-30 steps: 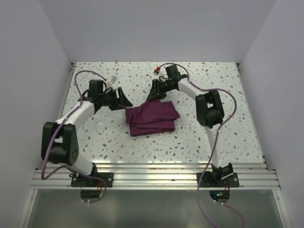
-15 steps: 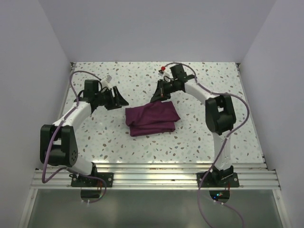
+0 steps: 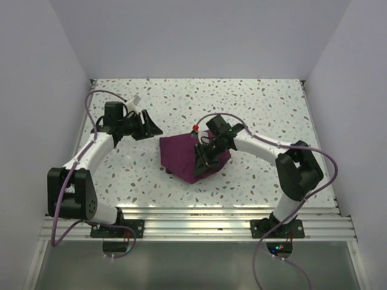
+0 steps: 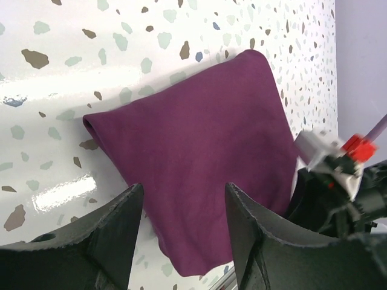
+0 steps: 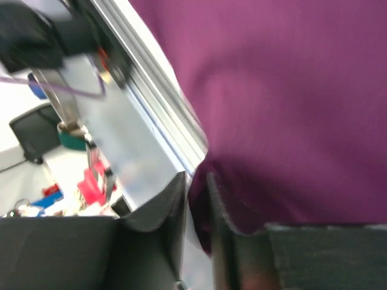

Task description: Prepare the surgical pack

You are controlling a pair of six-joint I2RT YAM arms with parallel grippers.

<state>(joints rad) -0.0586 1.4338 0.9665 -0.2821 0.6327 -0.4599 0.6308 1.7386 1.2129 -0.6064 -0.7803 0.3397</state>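
The surgical pack shows only as a folded dark magenta cloth on the speckled table; no steel tray, instruments or gauze are in view. My right gripper is over the cloth's near right part, its jaws nearly closed on a fold of the cloth, with fabric pinched between the fingers. The cloth's front edge is drawn into a point toward the near side. My left gripper is open and empty, just left of and behind the cloth, which fills the gap between its fingers.
A metal rail runs along the table's near edge and also shows in the right wrist view. White walls close the table on three sides. The right arm's wrist with its red tag is close to the left gripper's right side.
My right gripper shut on the cloth's far edge, then swung toward the front, pulling the cloth with it. My left arm drew back slightly to the left.
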